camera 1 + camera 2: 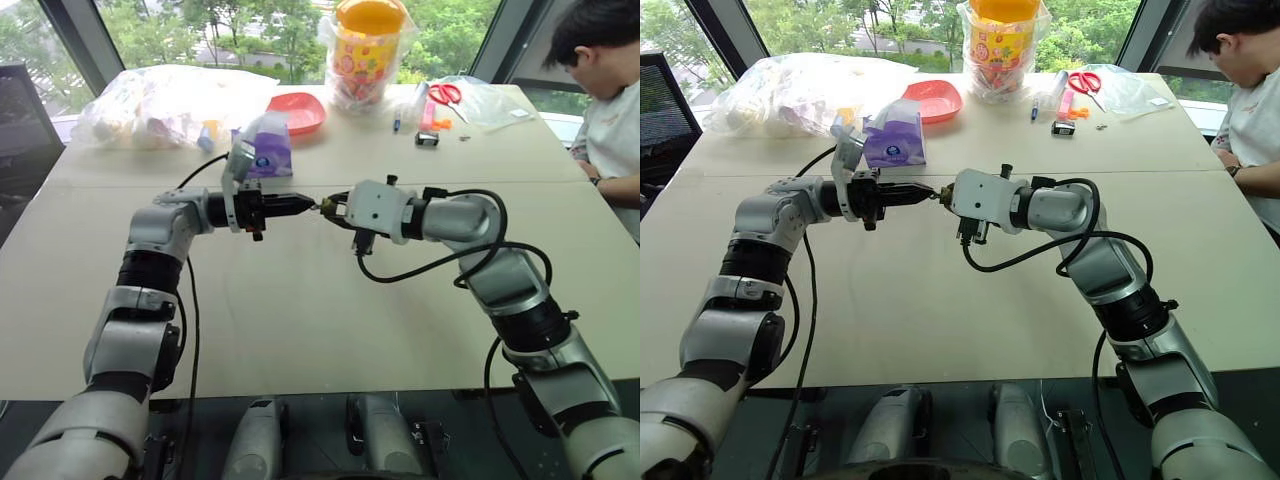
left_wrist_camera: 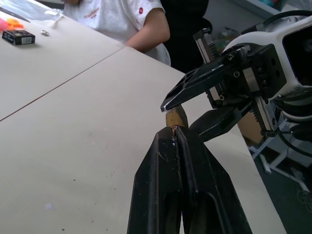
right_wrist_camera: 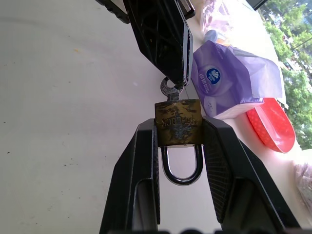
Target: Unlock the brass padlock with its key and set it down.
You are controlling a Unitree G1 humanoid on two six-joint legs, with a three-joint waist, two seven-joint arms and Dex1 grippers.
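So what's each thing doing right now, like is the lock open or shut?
brass padlock: shackle looks closed, body clamped in the right end effector, held above the table.
key: in the padlock's keyhole, its head pinched by the left end effector.
left end effector: shut on the key.
right end effector: shut on the padlock.

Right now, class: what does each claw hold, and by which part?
Right claw clamps the brass padlock by its body sides; left claw pinches the key by its head.

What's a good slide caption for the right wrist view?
Right end effector clamps the brass padlock while the left end effector pinches its inserted key.
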